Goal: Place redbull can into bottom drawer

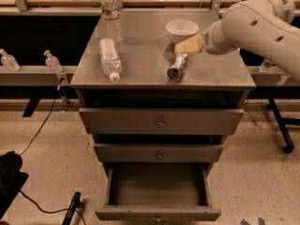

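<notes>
The redbull can (177, 66) lies on its side on the grey cabinet top (145, 64), its shiny round end facing the front edge. My gripper (186, 46) hangs right over the can's far end, reaching in from the right on the white arm (262, 22). The bottom drawer (157, 193) is pulled out and holds nothing that shows.
A white bowl (182, 30) stands just behind the can. A water bottle (109, 57) lies on its side at the left and another (111, 14) stands upright at the back left. The two upper drawers (161, 122) are closed. Small bottles (52, 61) sit on a left ledge.
</notes>
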`<state>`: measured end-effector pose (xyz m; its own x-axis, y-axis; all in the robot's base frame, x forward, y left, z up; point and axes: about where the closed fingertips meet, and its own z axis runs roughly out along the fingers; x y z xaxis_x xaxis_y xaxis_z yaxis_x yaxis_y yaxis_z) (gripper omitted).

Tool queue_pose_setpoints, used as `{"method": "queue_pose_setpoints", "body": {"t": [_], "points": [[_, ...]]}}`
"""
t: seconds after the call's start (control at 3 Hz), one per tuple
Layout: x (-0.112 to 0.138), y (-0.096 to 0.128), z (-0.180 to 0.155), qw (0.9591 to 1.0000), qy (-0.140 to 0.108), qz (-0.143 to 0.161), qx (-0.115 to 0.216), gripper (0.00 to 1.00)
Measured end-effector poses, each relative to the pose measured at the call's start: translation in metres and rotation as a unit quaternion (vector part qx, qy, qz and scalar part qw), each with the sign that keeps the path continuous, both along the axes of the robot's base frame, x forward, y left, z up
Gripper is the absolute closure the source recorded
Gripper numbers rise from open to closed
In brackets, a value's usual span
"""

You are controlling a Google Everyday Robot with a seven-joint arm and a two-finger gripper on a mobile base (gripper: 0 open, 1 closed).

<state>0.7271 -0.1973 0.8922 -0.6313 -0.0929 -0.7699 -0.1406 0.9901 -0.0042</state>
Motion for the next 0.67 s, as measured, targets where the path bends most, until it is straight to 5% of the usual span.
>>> {"method": "queue_pose_setpoints", "body": {"t": [0.67], "points": [[0.008,0.043,-0.059,0.9926,0.112,-0.017,0.044,0.43]]}}
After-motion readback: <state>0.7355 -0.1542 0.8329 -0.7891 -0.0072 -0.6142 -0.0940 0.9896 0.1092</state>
